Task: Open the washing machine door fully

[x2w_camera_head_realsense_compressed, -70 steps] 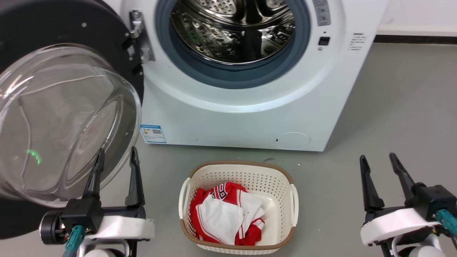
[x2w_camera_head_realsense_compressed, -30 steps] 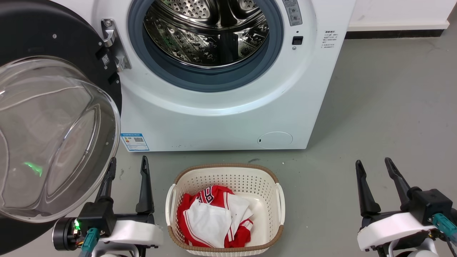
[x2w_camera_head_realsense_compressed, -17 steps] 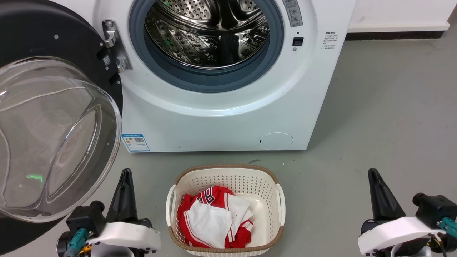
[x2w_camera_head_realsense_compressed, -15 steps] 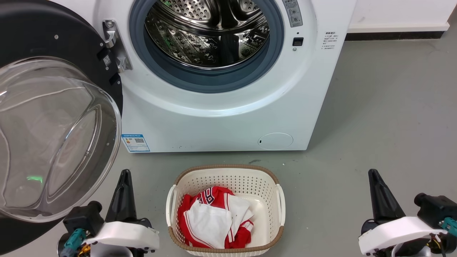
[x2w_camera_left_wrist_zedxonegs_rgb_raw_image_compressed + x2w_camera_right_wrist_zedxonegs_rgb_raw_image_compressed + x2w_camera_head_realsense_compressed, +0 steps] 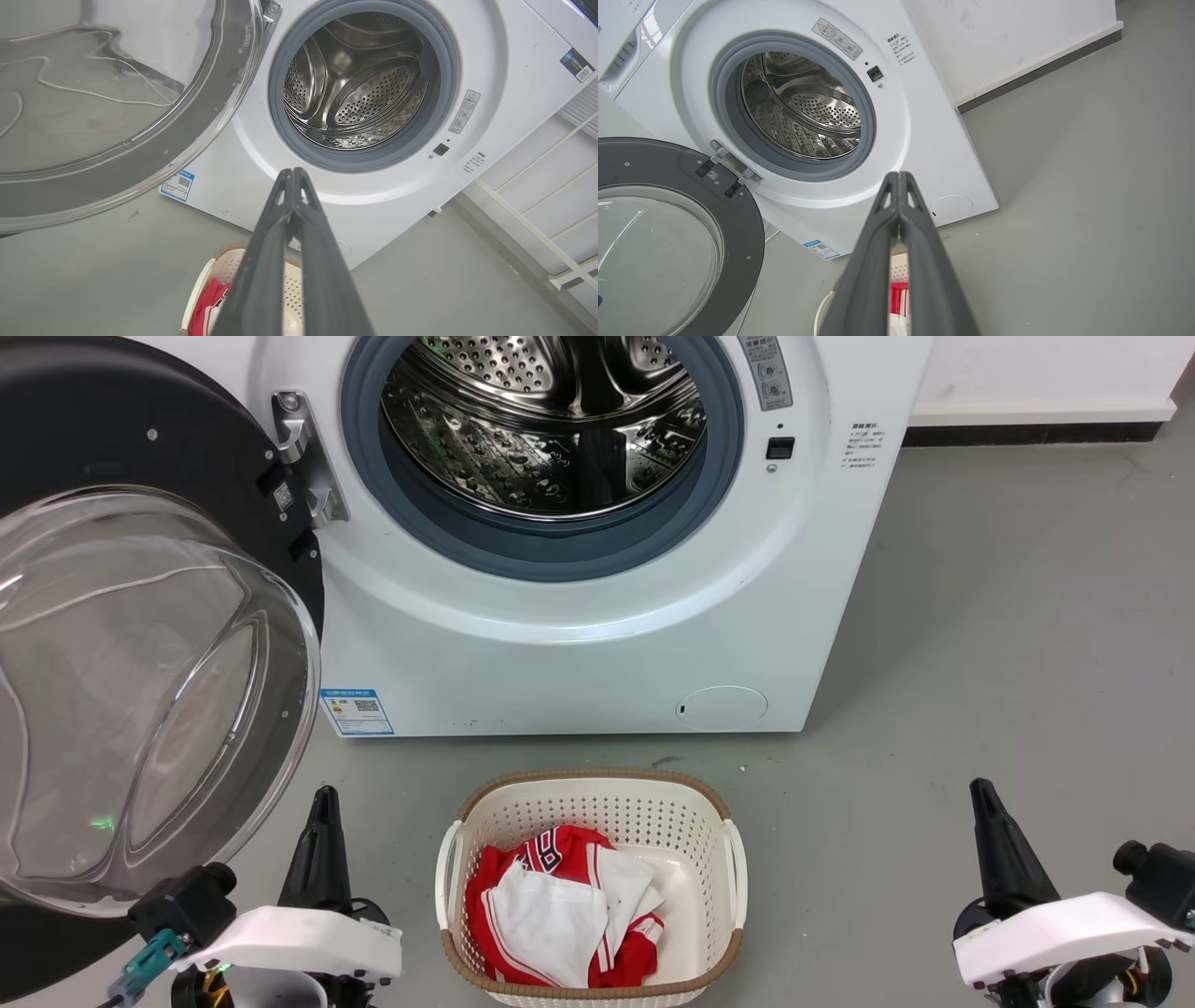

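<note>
Head view: washing machine door [image 5: 121, 663] hangs swung out on the left side of the washing machine [image 5: 560, 644]. It is carried by the metal hinge [image 5: 303, 457], and its inner face and glass bowl [image 5: 215, 616] are turned toward me. The drum [image 5: 551, 420] mouth is completely uncovered.

Left tool [image 5: 324, 798]: fingers pressed together, gripping nothing, confirmed in the left wrist view [image 5: 292, 171]. Right tool [image 5: 982, 789]: likewise closed and empty, confirmed in its wrist view [image 5: 899, 175]. Both sit low over the floor [image 5: 1027, 616], either side of the laundry basket [image 5: 597, 775].

Key relation: the door lies up and to the left of the left tool, with the lower rim of the bowl just beside it but not touching. The right tool is well apart from the door, across the basket. The left arm is clearly the nearer one.

The swing axis is the upright hinge line, so any further opening means pushing the inner face leftward, away from the drum.

Judgement: the door looks at or close to full travel. I would check for remaining swing with a light nudge from the closed left tool on the black rim, not on the glass.
</note>
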### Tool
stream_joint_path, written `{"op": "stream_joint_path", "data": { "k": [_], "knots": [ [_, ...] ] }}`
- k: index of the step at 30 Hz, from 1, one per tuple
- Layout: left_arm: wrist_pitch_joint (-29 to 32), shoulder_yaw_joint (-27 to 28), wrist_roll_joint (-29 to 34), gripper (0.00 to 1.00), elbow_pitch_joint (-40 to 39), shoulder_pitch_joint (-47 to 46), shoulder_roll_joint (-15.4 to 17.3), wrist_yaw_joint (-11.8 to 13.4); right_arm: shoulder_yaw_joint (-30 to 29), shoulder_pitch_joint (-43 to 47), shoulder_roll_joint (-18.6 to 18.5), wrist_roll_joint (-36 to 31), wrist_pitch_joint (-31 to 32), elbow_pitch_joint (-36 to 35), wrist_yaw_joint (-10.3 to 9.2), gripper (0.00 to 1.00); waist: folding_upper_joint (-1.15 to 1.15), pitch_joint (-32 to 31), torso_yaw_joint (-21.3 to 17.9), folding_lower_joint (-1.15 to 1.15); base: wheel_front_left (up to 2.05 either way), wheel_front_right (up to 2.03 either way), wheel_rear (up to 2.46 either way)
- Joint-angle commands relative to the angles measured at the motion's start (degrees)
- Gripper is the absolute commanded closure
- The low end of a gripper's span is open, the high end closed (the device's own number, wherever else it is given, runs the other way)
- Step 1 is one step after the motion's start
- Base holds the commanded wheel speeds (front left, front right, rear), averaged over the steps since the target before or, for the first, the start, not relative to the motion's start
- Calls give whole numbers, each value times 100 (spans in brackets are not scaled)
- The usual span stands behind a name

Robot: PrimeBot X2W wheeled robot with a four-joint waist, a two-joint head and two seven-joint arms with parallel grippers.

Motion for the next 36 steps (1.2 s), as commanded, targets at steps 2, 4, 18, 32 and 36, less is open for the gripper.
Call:
{"op": "stream_joint_path", "data": {
  "k": [2,4,18,32,36],
  "knots": [
    [80,58,-360,100,-28,-159,10,-55,-24,-207,-45,387,47,-23,-1,100,0,-6,3,0,0,0,0],
    [124,73,-539,100,-5,-172,10,-73,-30,-215,-49,571,74,0,-1,100,0,-10,5,0,0,0,0],
    [413,176,-1698,100,147,-245,7,-198,-78,-308,-64,1751,252,150,-1,100,0,-37,19,0,0,0,0],
    [643,259,-2629,100,274,-314,4,-300,-126,-380,-69,2696,400,274,-1,100,0,-63,32,0,0,0,0],
    [714,281,-2894,100,308,-326,3,-325,-143,-400,-70,2966,445,310,-1,100,0,-71,36,0,0,0,0]
  ]
}}
